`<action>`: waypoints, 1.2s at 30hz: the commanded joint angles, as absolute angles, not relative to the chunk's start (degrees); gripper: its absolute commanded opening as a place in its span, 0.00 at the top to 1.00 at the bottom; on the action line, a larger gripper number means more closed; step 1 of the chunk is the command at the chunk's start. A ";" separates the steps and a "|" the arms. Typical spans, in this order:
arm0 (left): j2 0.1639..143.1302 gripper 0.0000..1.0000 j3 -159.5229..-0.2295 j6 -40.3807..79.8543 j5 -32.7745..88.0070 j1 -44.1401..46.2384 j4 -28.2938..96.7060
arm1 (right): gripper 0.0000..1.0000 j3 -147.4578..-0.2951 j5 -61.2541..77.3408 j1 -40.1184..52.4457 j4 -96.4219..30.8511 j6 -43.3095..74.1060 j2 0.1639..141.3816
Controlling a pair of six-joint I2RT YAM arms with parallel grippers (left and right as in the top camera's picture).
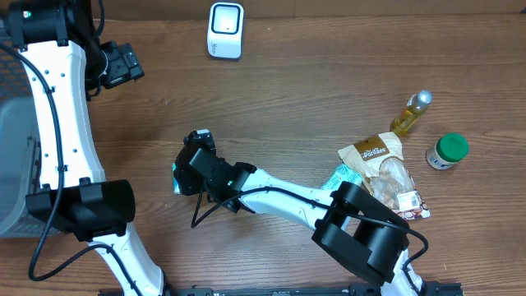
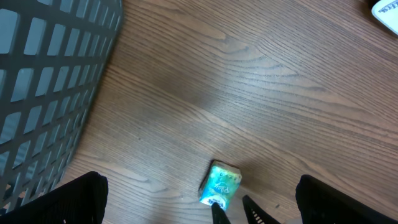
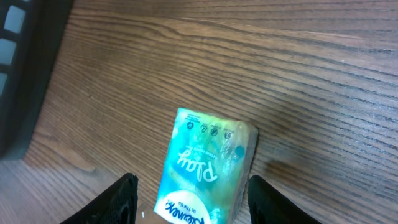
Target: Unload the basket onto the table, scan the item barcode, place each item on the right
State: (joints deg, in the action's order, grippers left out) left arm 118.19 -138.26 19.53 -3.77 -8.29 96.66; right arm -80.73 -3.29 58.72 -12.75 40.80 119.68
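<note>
The item, a teal tissue packet [image 3: 202, 168], lies on the wooden table. It also shows as a small teal edge [image 1: 175, 179] and from above in the left wrist view [image 2: 219, 184]. My right gripper [image 3: 189, 202] is open, one finger on each side of the packet's near end, with a gap showing on the left side. In the overhead view the right gripper [image 1: 189, 168] covers most of the packet. The white scanner [image 1: 225, 30] stands at the table's far edge. My left gripper [image 1: 123, 66] hangs wide open high above the table, holding nothing. No barcode is visible.
A dark mesh basket [image 1: 12, 164] stands at the left edge, also in the left wrist view [image 2: 50, 74]. At the right lie a snack bag [image 1: 382, 168], an oil bottle [image 1: 411, 113] and a green-lidded jar [image 1: 447, 151].
</note>
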 commanded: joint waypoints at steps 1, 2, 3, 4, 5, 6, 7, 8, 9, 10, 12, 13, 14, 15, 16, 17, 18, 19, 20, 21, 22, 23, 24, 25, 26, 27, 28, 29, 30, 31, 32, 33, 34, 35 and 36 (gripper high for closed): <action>116.88 0.00 -138.04 19.29 -3.55 -8.23 96.79 | 0.46 -80.58 -4.36 58.22 -12.23 42.04 121.16; 116.88 0.00 -138.04 19.29 -3.53 -8.23 96.79 | 0.46 -80.58 -4.23 58.22 -12.23 42.04 121.51; 116.88 0.00 -138.04 19.29 -3.53 -8.23 96.79 | 0.46 -80.58 -4.19 58.28 -12.23 42.04 121.80; 116.88 0.00 -138.04 19.29 -3.53 -8.23 96.79 | 0.47 -80.58 -4.19 58.28 -12.21 42.04 122.30; 116.88 0.00 -138.04 19.29 -3.55 -8.23 96.79 | 0.49 -80.58 -4.19 58.30 -12.08 42.04 122.54; 116.88 0.00 -138.04 19.29 -3.55 -8.23 96.79 | 0.50 -80.58 -4.16 58.33 -11.92 42.06 123.24; 116.88 0.00 -138.04 19.29 -3.53 -8.23 96.79 | 0.50 -80.58 -4.14 58.39 -11.68 42.06 123.55; 116.88 0.01 -138.04 19.29 -3.53 -8.23 96.79 | 0.50 -80.58 -3.79 58.43 -11.49 42.06 124.07; 116.88 0.00 -138.04 19.29 -3.53 -8.23 96.79 | 0.51 -80.58 -3.33 58.43 -11.09 42.04 124.33; 116.88 0.00 -138.04 19.29 -3.53 -8.23 96.79 | 0.51 -80.58 -2.44 58.43 -10.74 42.04 124.73; 116.88 0.00 -138.04 19.29 -3.53 -8.23 96.79 | 0.55 -80.58 -1.34 58.43 -10.07 42.04 125.25; 116.88 0.00 -138.04 19.29 -3.55 -8.23 96.79 | 0.57 -80.58 -1.21 58.43 -9.89 42.04 125.43; 116.88 0.01 -138.04 19.29 -3.53 -8.23 96.79 | 0.59 -80.58 -1.21 58.43 -9.85 42.04 125.78; 116.88 0.00 -138.04 19.29 -3.53 -8.23 96.79 | 0.59 -80.58 -1.23 58.43 -9.65 42.04 126.06; 116.88 0.00 -138.04 19.29 -3.53 -8.23 96.79 | 0.61 -80.58 -1.23 58.43 -9.50 42.04 126.32; 116.88 0.01 -138.04 19.29 -3.53 -8.23 96.79 | 0.64 -80.58 -1.26 58.43 -9.45 42.02 126.72; 116.88 0.00 -138.04 19.29 -3.55 -8.23 96.79 | 0.75 -80.58 -1.45 58.43 -9.52 42.00 126.91; 116.88 0.00 -138.04 19.29 -3.55 -8.23 96.79 | 0.88 -80.58 -1.43 58.35 -9.89 41.98 126.96; 116.88 0.00 -138.04 19.29 -3.53 -8.23 96.79 | 0.96 -80.58 -1.41 58.06 -10.52 41.98 126.96; 116.88 0.00 -138.04 19.29 -3.55 -8.23 96.79 | 0.96 -80.60 -1.45 57.76 -11.29 41.80 126.74; 116.88 0.00 -138.04 19.29 -3.55 -8.23 96.79 | 0.96 -80.60 -1.43 57.28 -12.34 41.52 126.34; 116.88 0.01 -138.04 19.29 -3.55 -8.23 96.79 | 0.96 -80.60 -1.43 56.69 -13.52 41.56 125.78; 116.88 0.00 -138.04 19.29 -3.53 -8.23 96.79 | 0.96 -80.60 -1.43 55.79 -14.98 41.54 124.90; 116.88 0.01 -138.04 19.29 -3.55 -8.23 96.79 | 0.96 -80.64 -1.41 54.85 -16.51 41.56 123.94; 116.88 0.00 -138.04 19.29 -3.53 -8.23 96.79 | 0.96 -80.64 -1.41 53.67 -18.50 41.58 122.61; 116.88 0.00 -138.04 19.29 -3.55 -8.23 96.79 | 0.96 -80.64 -1.41 52.51 -20.32 41.60 121.47; 116.88 0.00 -138.04 19.29 -3.53 -8.23 96.79 | 0.96 -80.64 -1.39 51.29 -22.15 41.58 120.27; 116.88 0.00 -138.04 19.29 -3.55 -8.23 96.79 | 0.96 -80.64 -1.39 49.84 -24.32 41.58 119.00; 116.88 0.00 -138.04 19.29 -3.55 -8.23 96.79 | 0.96 -80.64 -1.37 48.45 -26.39 41.58 117.95; 116.88 0.00 -138.04 19.29 -3.53 -8.23 96.77 | 0.96 -80.64 -1.26 47.35 -28.10 41.58 117.30; 116.88 0.00 -138.04 19.29 -3.53 -8.23 96.79 | 0.96 -80.64 -1.04 46.28 -29.78 41.58 116.77; 116.88 0.00 -138.04 19.29 -3.53 -8.23 96.79 | 0.96 -80.64 -0.43 45.25 -31.38 41.56 116.46; 116.88 0.01 -138.04 19.29 -3.53 -8.23 96.79 | 0.96 -80.64 0.71 44.07 -33.08 41.54 116.36; 116.88 0.00 -138.04 19.29 -3.55 -8.23 96.79 | 0.96 -80.64 2.07 43.13 -34.28 41.28 116.36; 116.88 0.00 -138.04 19.29 -3.53 -8.23 96.79 | 0.96 -80.62 4.08 42.22 -35.24 39.90 116.38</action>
